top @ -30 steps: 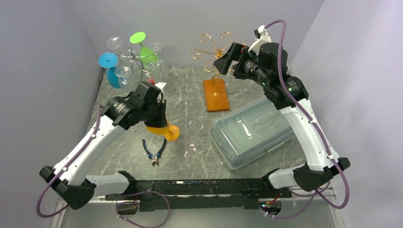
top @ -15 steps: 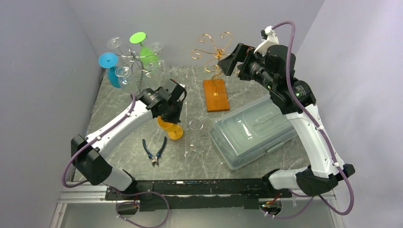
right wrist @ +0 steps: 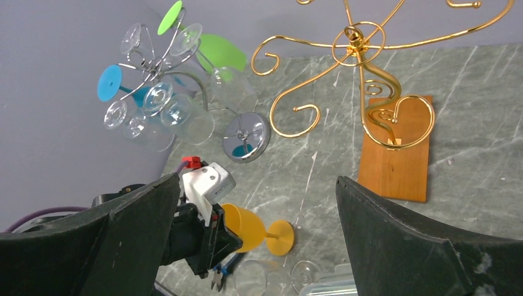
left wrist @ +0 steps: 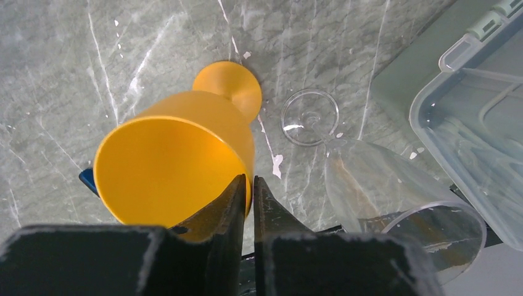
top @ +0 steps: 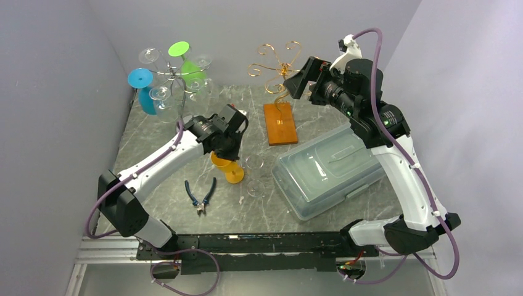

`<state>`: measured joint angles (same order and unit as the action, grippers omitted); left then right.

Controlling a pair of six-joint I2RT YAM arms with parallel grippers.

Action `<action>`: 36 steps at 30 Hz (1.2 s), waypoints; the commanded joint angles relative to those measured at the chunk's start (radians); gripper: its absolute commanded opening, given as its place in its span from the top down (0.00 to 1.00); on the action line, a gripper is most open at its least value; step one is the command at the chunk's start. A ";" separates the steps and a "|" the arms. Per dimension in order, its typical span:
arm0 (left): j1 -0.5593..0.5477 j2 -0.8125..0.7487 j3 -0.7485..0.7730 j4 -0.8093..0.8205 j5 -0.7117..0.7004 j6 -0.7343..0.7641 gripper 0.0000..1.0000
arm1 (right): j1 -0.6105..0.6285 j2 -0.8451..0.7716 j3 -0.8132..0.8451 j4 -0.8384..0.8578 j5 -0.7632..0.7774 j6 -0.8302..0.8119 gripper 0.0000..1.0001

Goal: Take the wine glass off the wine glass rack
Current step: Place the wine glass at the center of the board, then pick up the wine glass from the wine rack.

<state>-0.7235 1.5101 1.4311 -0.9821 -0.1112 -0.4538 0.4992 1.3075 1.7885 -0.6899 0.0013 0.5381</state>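
The silver wine glass rack stands at the back left with clear, blue and green glasses hanging on it; in the right wrist view the rack is at the upper left. My left gripper is shut on the rim of an orange wine glass, one finger inside the bowl and one outside. The orange glass is tilted, with its foot down at the marble table. My right gripper hangs open and empty, high beside the bare gold rack.
A clear wine glass is on the table just right of the orange one. Blue-handled pliers lie near the front. A clear lidded plastic container fills the right side. The gold rack's wooden base stands mid-table.
My left arm has reached out to the right and brought the orange glass down beside the clear glass. My right arm has risen a little, then held still.
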 commanded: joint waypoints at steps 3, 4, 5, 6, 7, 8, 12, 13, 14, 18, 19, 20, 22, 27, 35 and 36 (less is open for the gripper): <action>-0.008 0.013 0.021 0.030 -0.017 0.022 0.81 | 0.002 -0.025 0.015 0.017 0.019 -0.018 0.00; -0.007 0.013 0.023 0.031 -0.014 0.023 0.79 | 0.002 -0.024 0.017 0.016 0.019 -0.019 0.00; -0.009 0.012 0.025 0.032 -0.012 0.023 0.77 | 0.002 -0.025 0.018 0.015 0.020 -0.019 0.00; -0.010 0.011 0.030 0.030 -0.013 0.024 0.75 | 0.001 -0.026 0.019 0.014 0.021 -0.020 0.00; -0.011 0.008 0.035 0.028 -0.014 0.024 0.73 | 0.002 -0.027 0.019 0.013 0.022 -0.020 0.00; -0.011 0.005 0.040 0.027 -0.014 0.026 0.71 | 0.002 -0.028 0.018 0.013 0.022 -0.021 0.00; -0.010 -0.018 0.073 0.017 0.000 0.028 0.62 | 0.002 -0.034 0.019 0.012 0.025 -0.022 0.00; -0.011 -0.024 0.081 0.017 0.002 0.030 0.60 | 0.002 -0.037 0.018 0.013 0.025 -0.023 0.00; -0.011 -0.032 0.085 0.017 0.006 0.030 0.58 | 0.002 -0.038 0.015 0.015 0.026 -0.023 0.00; -0.012 -0.068 0.098 0.014 0.033 0.028 0.51 | 0.002 -0.043 0.008 0.019 0.026 -0.023 0.00; -0.011 -0.079 0.102 0.012 0.037 0.026 0.50 | 0.002 -0.043 0.008 0.020 0.025 -0.023 0.00; -0.011 -0.091 0.106 0.012 0.040 0.024 0.50 | 0.002 -0.043 0.008 0.022 0.024 -0.023 0.00; -0.012 -0.118 0.121 0.008 0.038 0.019 0.49 | 0.002 -0.045 0.004 0.027 0.023 -0.023 0.00; -0.011 -0.171 0.218 -0.019 0.010 0.025 0.47 | 0.002 -0.038 0.013 0.029 0.019 -0.026 0.00; -0.002 -0.157 0.481 -0.066 -0.243 0.107 0.36 | 0.002 -0.016 0.032 0.026 0.013 -0.030 0.00; 0.008 -0.140 0.516 -0.070 -0.266 0.119 0.33 | 0.002 -0.012 0.033 0.026 0.011 -0.030 0.00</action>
<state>-0.7300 1.3560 1.8263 -1.0336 -0.2100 -0.4011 0.4992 1.2903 1.7885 -0.6964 0.0029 0.5232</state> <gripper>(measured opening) 0.629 0.994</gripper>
